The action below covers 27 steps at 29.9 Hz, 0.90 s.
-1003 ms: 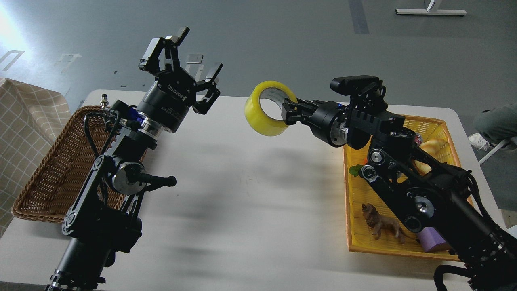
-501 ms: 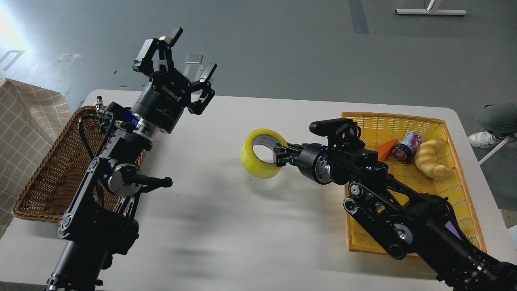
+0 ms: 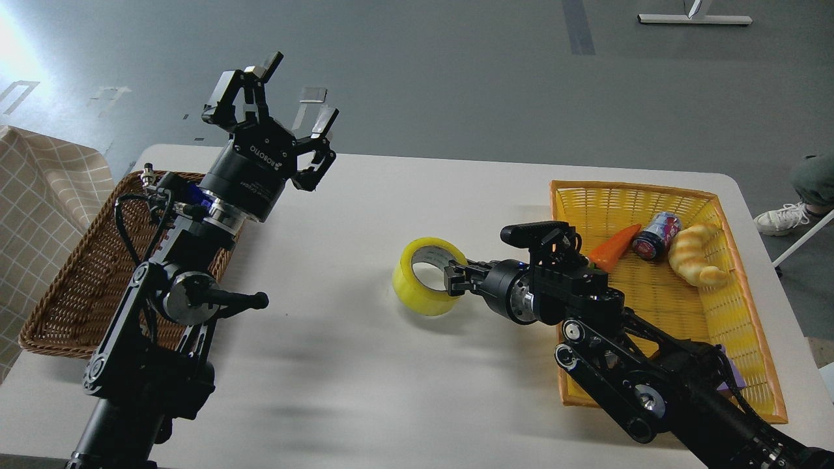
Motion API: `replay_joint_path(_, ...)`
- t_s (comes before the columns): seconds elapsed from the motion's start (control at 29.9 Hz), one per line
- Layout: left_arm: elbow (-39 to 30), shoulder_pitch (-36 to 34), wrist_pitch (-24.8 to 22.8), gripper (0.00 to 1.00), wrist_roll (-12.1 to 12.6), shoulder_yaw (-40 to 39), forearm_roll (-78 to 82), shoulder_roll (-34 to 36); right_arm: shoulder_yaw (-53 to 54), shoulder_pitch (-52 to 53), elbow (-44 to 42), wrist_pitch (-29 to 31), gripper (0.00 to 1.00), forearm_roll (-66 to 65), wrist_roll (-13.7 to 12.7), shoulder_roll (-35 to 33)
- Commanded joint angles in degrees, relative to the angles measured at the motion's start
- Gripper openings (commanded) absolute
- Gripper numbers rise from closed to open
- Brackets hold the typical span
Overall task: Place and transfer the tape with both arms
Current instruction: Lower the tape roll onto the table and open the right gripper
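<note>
Right gripper (image 3: 451,280) clamped on tape (image 3: 425,276) wall, roll low at surface (image 3: 365,365) for set-down; left gripper (image 3: 277,124) spread wide, empty, awaiting pickup.

Robot lab: white table (image 3: 404,391) on bare grey floor (image 3: 456,65) (taped markings).

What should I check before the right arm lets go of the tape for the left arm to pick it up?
1. Tape low at the table: ok; actual contact: cannot tell.
2. Right end effector shut on the tape's wall: ok.
3. Left end effector open, raised apart from the tape: ok.
4. Table between left arm and tape bare: ok.
5. Tape well short of the yellow basket: ok.
6. Tape will stay put once released: cannot tell.
</note>
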Motion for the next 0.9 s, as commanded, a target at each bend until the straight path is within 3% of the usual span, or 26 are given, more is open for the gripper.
replay_joint_path(0.0, -0.04, 0.08, -0.15, 0.98, 0.0, -0.46, -0.07, 0.43, 0.07, -0.36, 0.02, -0.01, 0.0, 0.05, -0.09, 0.0)
replay_joint_path(0.1, -0.04, 0.08, -0.15, 0.98, 0.0, -0.73, -0.07, 0.43, 0.07, -0.27, -0.15, -0.01, 0.0, 0.05, -0.09, 0.0)
replay_joint_path(0.13, -0.04, 0.08, -0.15, 0.98, 0.0, -0.73, 0.01, 0.43, 0.16, -0.27, -0.06, -0.01, 0.05, 0.05, -0.09, 0.0)
replay_joint_path(0.2, -0.04, 0.17, -0.15, 0.98, 0.0, -0.73, 0.01, 0.43, 0.16, -0.36, -0.06, -0.01, 0.41, 0.05, -0.09, 0.0)
replay_joint_path(0.23, -0.04, 0.17, -0.15, 0.98, 0.0, -0.9, 0.01, 0.52, 0.42, -0.45, -0.06, -0.01, 0.66, 0.14, -0.01, 0.0)
replay_joint_path(0.3, -0.3, 0.52, -0.24, 0.98, 0.0, -1.6, -0.07, 0.78, 1.65, -0.71, 0.02, -0.01, 0.7, 0.4, 0.08, 0.0)
replay_joint_path(0.37, -0.3, 0.87, -0.76, 0.98, 0.0, -2.13, -0.07, 1.66, 3.93, -1.24, -0.06, -0.01, 0.84, 0.84, 0.08, 0.0)
replay_joint_path(0.67, -0.39, 1.13, -0.76, 0.98, 0.0, -3.72, -0.07, 2.37, 6.75, -3.44, 0.55, -0.01, 0.88, 1.63, 0.61, 0.0)
replay_joint_path(0.87, -0.39, 1.14, -0.24, 0.98, -0.35, -3.8, -0.07, 1.75, 9.56, -3.44, 2.48, -0.85, 0.94, 12.88, 0.7, 0.0)
